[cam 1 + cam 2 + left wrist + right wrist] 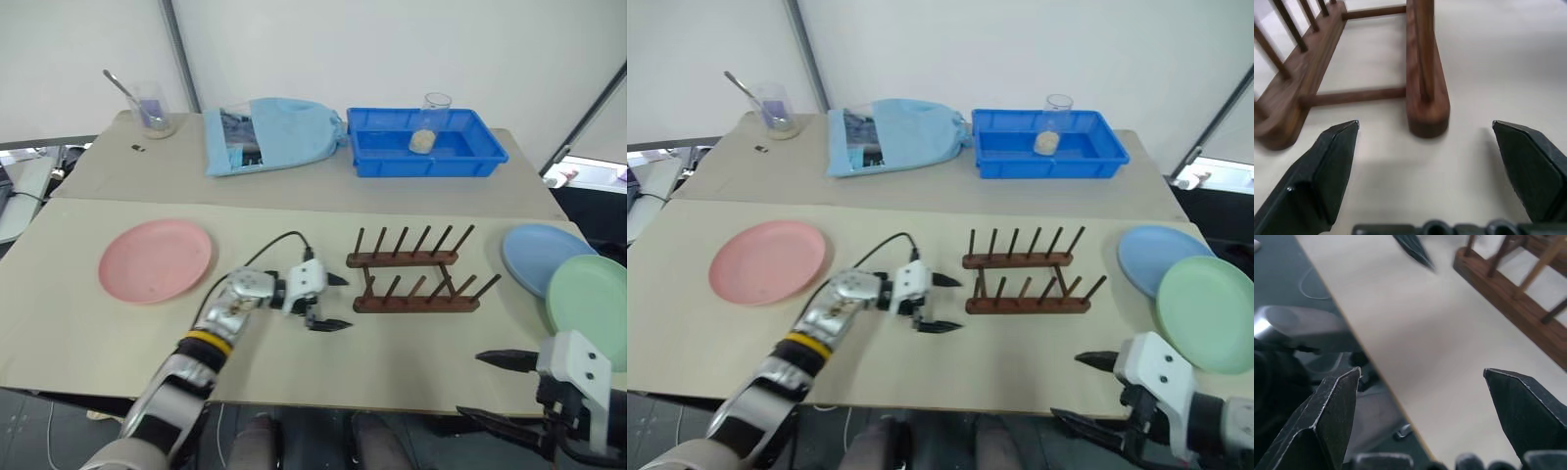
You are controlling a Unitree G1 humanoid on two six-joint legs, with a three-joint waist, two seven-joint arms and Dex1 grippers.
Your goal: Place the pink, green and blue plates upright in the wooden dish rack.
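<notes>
Left gripper [333, 302]: fingers spread wide, nothing between them; tips aimed at the left end of the wooden dish rack [416, 271], just short of it, with a narrow strip of bare table [294, 372] between.

Right gripper [495, 388]: fingers spread wide, empty; hanging at the near right edge of the table, well apart from the rack.

Wooden dish rack: two dark rails with rows of upright pegs, every slot vacant; stands mid-table. Open surface lies in front of it as far as the near edge, and behind it up to the seam where the second tabletop begins.

Pink plate [156, 260]: flat on the table, left of the left gripper, near but apart.

Blue plate [542, 257]: flat, right of the rack, close to the right edge.

Green plate [588, 308]: overlaps the blue plate's near side and reaches the table's right edge.

Far tabletop: blue plastic tray [425, 143] holding a clear cup [432, 121]; light blue cloth bag [272, 133]; glass with a spoon [151, 111].
</notes>
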